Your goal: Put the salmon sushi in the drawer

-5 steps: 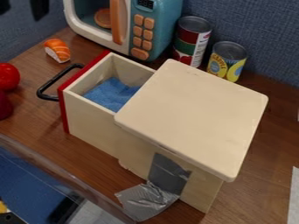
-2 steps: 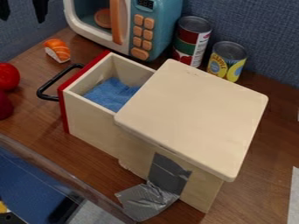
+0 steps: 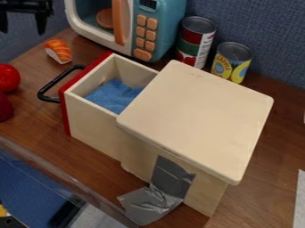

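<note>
Okay, so the gripper [image 3: 22,32] hangs in the upper left corner of the frame, its 2 fingers spread wide. Just 1 salmon sushi [image 3: 58,52], sitting on the wooden table [image 3: 33,120] at upper left, near the black handle [image 3: 51,84]. There's 1 drawer [image 3: 92,127], pulled open left of center, with 1 blue cloth [image 3: 114,95] inside. Up top you've got 1 toy microwave [image 3: 166,26] and 2 cans [image 3: 196,42] beside it, plus 2 red round things [image 3: 8,78] at the left edge.
</note>
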`<action>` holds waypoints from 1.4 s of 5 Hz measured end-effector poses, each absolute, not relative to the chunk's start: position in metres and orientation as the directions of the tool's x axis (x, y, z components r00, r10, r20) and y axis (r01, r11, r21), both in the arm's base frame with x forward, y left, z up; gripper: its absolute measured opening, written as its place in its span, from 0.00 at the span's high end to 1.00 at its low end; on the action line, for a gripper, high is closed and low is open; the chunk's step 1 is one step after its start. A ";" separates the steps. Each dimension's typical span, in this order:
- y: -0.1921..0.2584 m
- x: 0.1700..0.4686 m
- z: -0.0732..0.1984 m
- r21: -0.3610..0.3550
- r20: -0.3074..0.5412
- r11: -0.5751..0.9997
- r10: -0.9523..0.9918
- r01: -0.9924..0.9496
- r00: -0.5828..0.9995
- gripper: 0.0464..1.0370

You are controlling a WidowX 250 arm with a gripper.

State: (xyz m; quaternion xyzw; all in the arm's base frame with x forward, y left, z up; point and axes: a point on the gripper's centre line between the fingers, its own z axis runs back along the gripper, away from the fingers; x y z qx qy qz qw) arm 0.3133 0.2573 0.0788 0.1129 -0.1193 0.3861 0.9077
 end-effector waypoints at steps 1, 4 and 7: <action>0.262 0.327 0.068 0.120 0.308 0.625 0.715 -0.771 0.628 0.04; 0.248 0.362 0.058 0.031 0.347 0.489 0.812 -0.872 0.468 0.04; 0.244 0.354 0.043 0.016 0.337 0.448 0.840 -0.894 0.426 0.04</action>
